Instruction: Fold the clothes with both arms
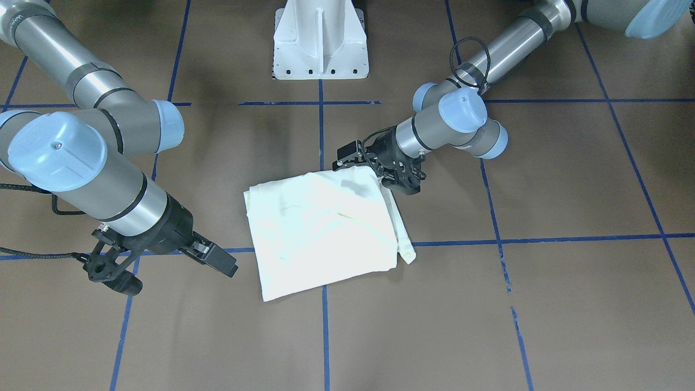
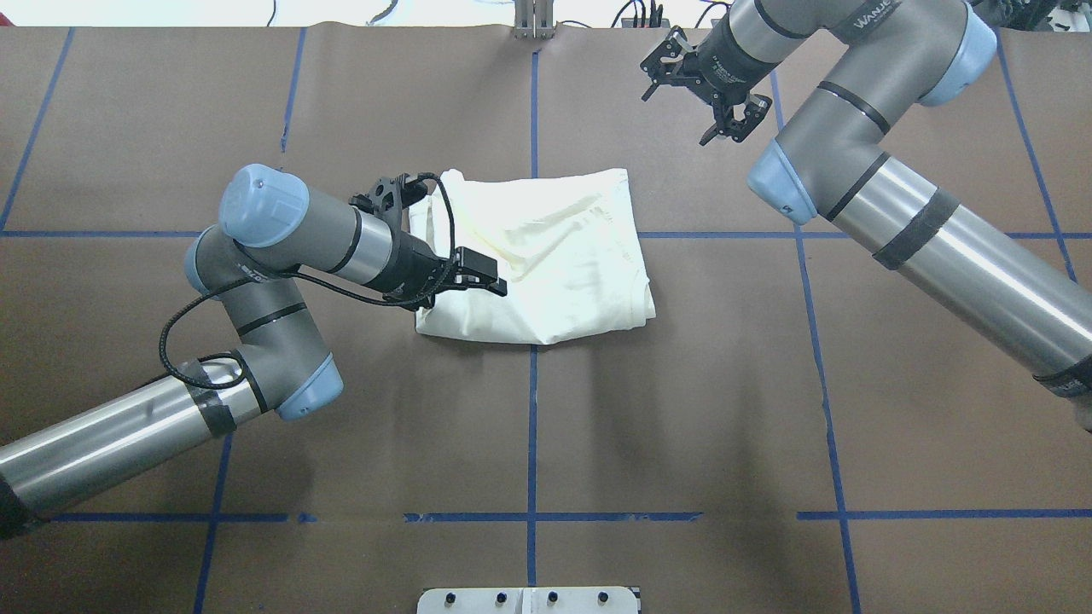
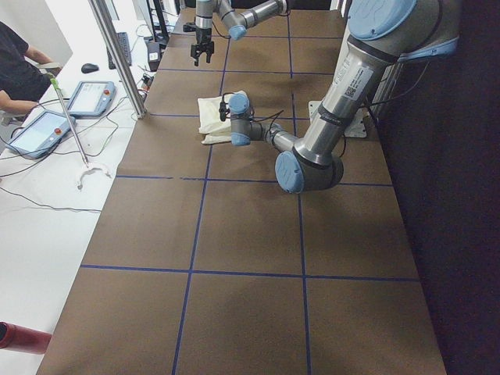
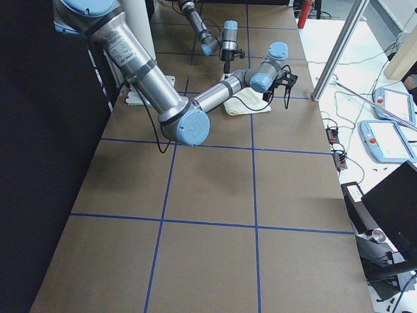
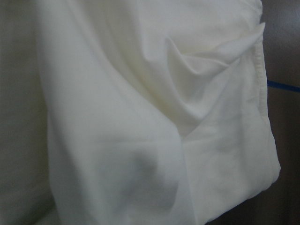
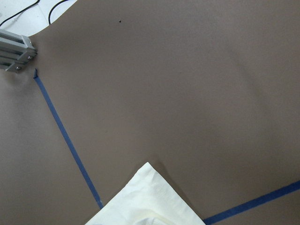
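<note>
Brown table (image 2: pixel 256 426) is carrying the folded T-shirt (image 2: pixel 563 256) at its middle. You're working the left gripper (image 1: pixel 403 182) at its corner, jaws wide open; the right gripper (image 2: pixel 729 124) is hovering parted, well apart. Pinch every layer.

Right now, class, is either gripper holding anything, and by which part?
The right gripper holds nothing; it is off the shirt. The left gripper sits at the shirt's edge, but it is open and does not pinch the cloth.

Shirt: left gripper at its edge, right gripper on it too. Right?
No. The right gripper is clear of the folded cream shirt, as the overhead exterior view shows. The left gripper is at its edge.
</note>
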You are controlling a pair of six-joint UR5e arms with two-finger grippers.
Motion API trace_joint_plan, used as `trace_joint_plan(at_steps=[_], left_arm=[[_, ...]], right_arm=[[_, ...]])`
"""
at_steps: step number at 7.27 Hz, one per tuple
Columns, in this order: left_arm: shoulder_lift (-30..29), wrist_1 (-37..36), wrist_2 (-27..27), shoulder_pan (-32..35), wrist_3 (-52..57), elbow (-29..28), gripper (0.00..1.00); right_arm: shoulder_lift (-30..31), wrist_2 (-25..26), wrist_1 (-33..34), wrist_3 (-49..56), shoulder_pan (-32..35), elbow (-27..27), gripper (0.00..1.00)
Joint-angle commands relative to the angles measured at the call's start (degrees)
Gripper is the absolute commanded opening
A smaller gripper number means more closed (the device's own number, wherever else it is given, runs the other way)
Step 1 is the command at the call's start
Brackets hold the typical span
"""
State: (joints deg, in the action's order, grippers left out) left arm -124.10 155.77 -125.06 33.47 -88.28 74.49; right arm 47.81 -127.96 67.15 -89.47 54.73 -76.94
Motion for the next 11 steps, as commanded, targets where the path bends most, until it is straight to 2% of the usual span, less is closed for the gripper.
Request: trace_joint_plan(at_steps=[1,2,5,6,8,10,11], left_arm=[[3.42,1.45,-0.01,-2.26,-4.52,4.94,1.0],[4.12,1.46,-0.18,-2.35,-7.5,7.49,1.0],[14.46,1.2,-2.55,-1.74,-7.0,17.15,1.0],[16.59,1.02,-2.65,0.53,-6.48,18.75,1.0],[18.96,0.76,-6.93,11.82,-0.18,19.03,1.0],[24.41,-0.98,-8.27,23.87,18.21,17.89,1.0],[24.69,-7.53,-6.27,29.93,27.8,17.8,1.0]], right_arm=[[0.0,-0.01,0.0,0.0,0.11,0.04,1.0],[0.09,-0.01,0.0,0.0,0.11,0.04,1.0],[0.17,-0.01,0.0,0.18,0.46,-0.22,1.0],[1.57,-0.1,0.09,1.74,1.24,-1.36,1.0],[7.7,-0.1,1.66,11.36,3.52,-5.65,1.0],[14.38,-0.1,5.87,29.09,8.0,-9.18,1.0],[18.85,-0.1,6.15,38.23,10.37,-9.89,1.0]])
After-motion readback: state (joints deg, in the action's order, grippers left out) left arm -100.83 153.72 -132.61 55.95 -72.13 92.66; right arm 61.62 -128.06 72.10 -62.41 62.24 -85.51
